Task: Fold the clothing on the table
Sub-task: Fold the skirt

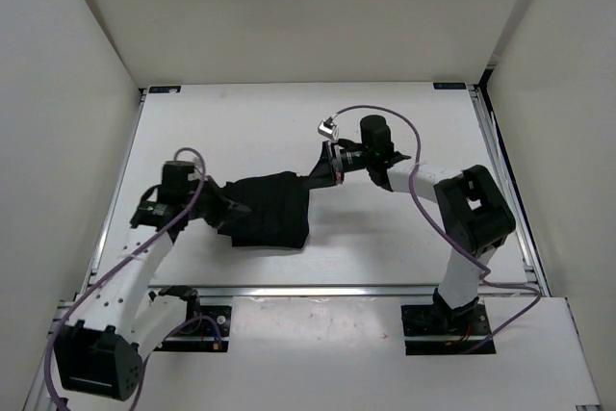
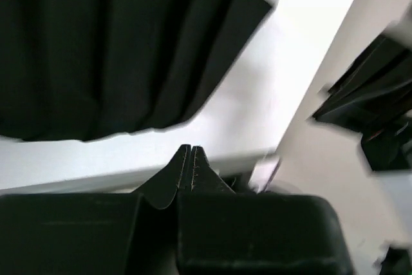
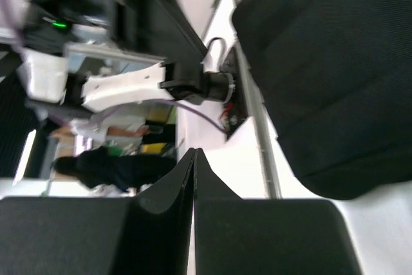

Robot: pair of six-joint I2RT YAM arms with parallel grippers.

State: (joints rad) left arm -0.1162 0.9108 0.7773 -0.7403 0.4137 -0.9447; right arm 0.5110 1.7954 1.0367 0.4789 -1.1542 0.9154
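Note:
The clothing [image 1: 272, 209] is a black pleated garment lying in a compact, roughly square bundle on the white table [image 1: 241, 122], left of centre. My left gripper [image 1: 234, 208] sits at its left edge. In the left wrist view its fingertips [image 2: 191, 150] are pressed together with nothing between them, and the pleated cloth [image 2: 116, 49] lies just beyond. My right gripper [image 1: 315, 174] is at the bundle's far right corner. Its jaws [image 3: 194, 153] are shut and empty, with the black cloth [image 3: 335, 75] to their right.
A metal rail [image 1: 337, 289] runs along the table's near edge, also seen in the right wrist view [image 3: 259, 127]. White panels wall the left, back and right sides. The right arm [image 1: 452, 199] reaches in from the right, the left arm [image 1: 144, 257] from the near left.

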